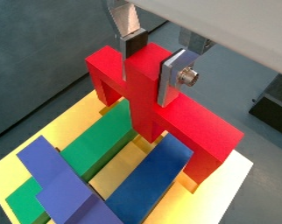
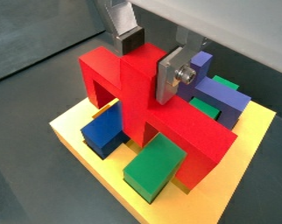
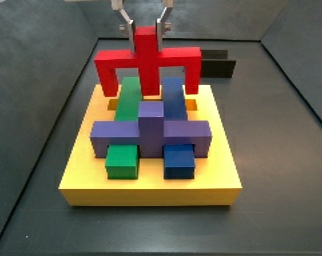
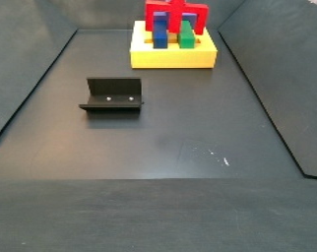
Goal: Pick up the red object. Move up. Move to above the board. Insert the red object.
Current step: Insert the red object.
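My gripper (image 1: 153,59) is shut on the red object (image 1: 167,109), its fingers (image 2: 169,77) clamping the top of the taller central post. The red object stands upright over the far end of the yellow board (image 3: 150,186). Its central post reaches down between the green block (image 1: 96,144) and the blue block (image 1: 155,179), and its two short legs come down near the board's surface. I cannot tell whether it is fully seated. In one side view the gripper (image 3: 145,22) holds the red object (image 4: 177,14) from above. A purple cross-shaped block (image 3: 150,130) lies on the board.
The black fixture (image 4: 112,95) stands on the dark floor well away from the board (image 4: 174,56), and shows behind the red object in a side view (image 3: 220,65). Dark walls (image 3: 291,60) enclose the floor. The ends of the long green (image 3: 121,160) and blue (image 3: 180,160) blocks show at the board's near end.
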